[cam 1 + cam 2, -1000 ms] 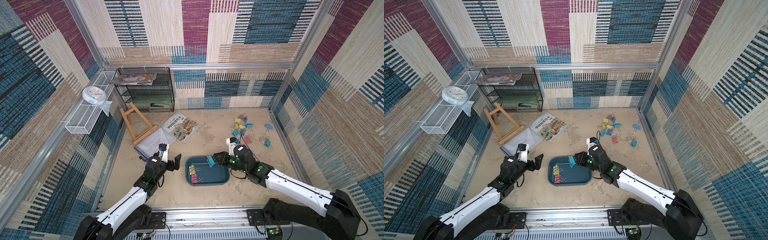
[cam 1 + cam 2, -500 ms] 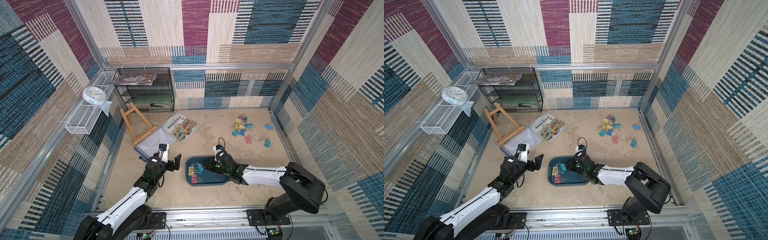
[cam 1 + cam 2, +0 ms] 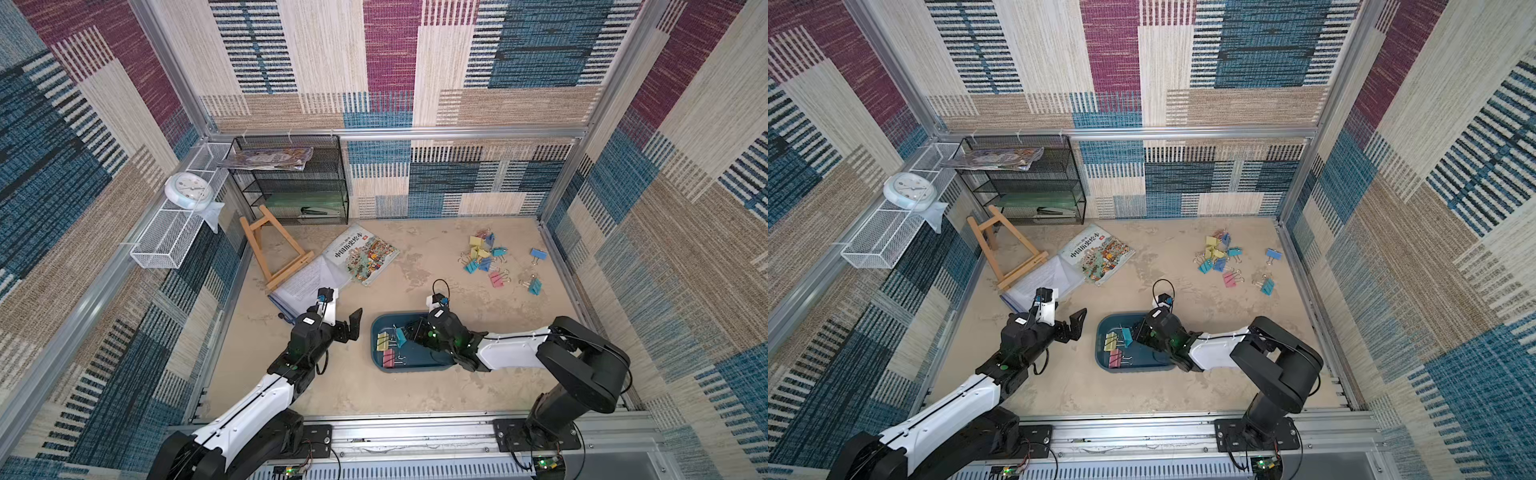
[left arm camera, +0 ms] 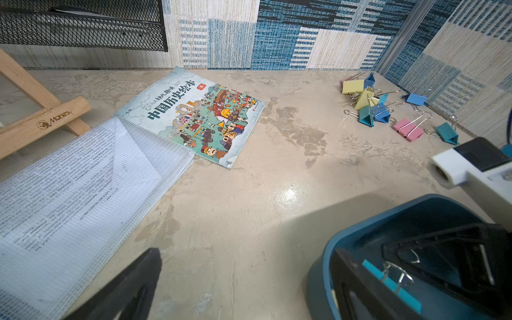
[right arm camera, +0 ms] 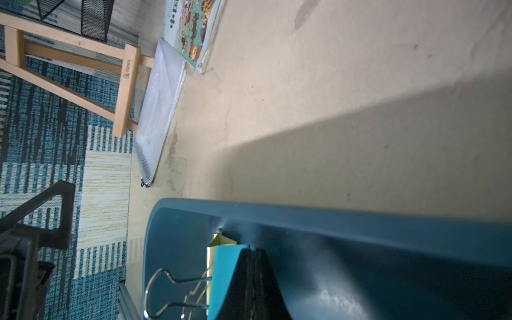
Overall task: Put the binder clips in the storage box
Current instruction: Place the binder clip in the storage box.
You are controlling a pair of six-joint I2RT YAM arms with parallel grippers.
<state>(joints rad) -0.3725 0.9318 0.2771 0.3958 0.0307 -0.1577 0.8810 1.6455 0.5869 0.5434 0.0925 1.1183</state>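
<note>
The dark teal storage box (image 3: 415,369) (image 3: 1133,369) sits at the front middle of the floor. A yellow binder clip (image 3: 381,340) and a pink binder clip (image 3: 388,357) lie in its left end. My right gripper (image 3: 409,334) (image 3: 1136,334) (image 5: 255,252) reaches low into the box, shut on a teal binder clip (image 3: 401,336) (image 5: 224,277) that hangs just above the yellow one. Several more binder clips (image 3: 484,257) (image 4: 371,108) lie scattered at the far right. My left gripper (image 3: 343,328) (image 4: 241,277) stands open just left of the box, with only bare floor between its fingers.
A picture book (image 3: 361,259) and a mesh document pouch (image 3: 303,282) lie on the floor behind my left gripper. A wooden easel (image 3: 270,249) and a black mesh rack (image 3: 291,178) stand at the back left. A white wire basket (image 3: 166,237) hangs on the left wall.
My right gripper has carried the teal clip leftward from near the middle of the box's back rim and down into the box, with the arm folding back. The left arm has not moved.
</note>
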